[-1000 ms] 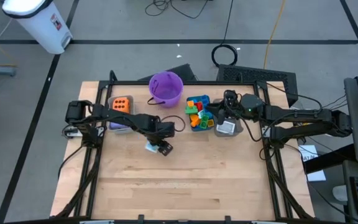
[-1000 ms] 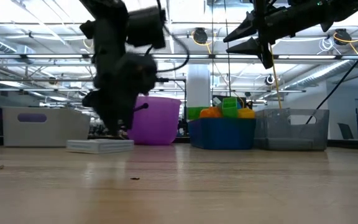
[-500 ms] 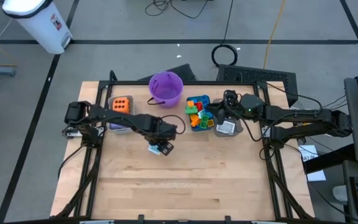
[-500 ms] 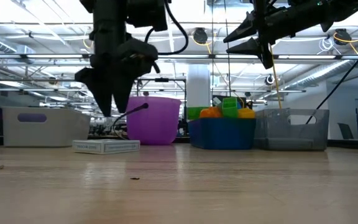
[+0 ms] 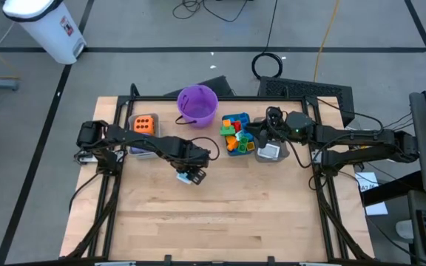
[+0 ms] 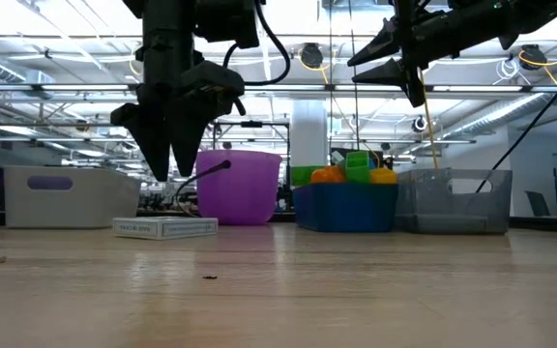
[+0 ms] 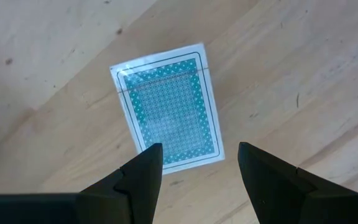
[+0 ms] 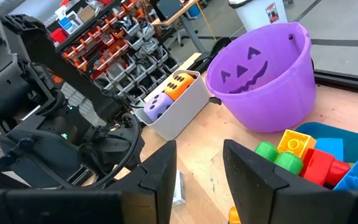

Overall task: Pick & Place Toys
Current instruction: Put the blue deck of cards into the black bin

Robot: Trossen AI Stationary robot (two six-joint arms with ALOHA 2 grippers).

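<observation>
A flat pack of cards [image 7: 166,115], teal-patterned with a white border, lies face-down flat on the wooden table [image 5: 220,222]; it also shows in the low view [image 6: 165,228]. My left gripper [image 7: 201,155] hangs straight above it [image 6: 167,159], pointing down, open, with its fingertips clear of the pack. My right gripper [image 8: 197,168] stays level and open in the air [image 6: 385,53] over the bins at the far right, with nothing between its fingers. Bright bricks [image 5: 234,131] fill the teal bin [image 6: 346,208].
Along the far edge stand a grey bin [image 5: 143,137] holding an orange die [image 8: 179,84] and a purple die [image 8: 156,107], a purple bucket [image 5: 197,103], the teal bin, and a clear bin [image 6: 453,201]. Bare wood stretches toward the near edge.
My left gripper has risen straight up from the card pack, rolling a little about its own axis, then stopped. The pack stays flat on the table below it.
</observation>
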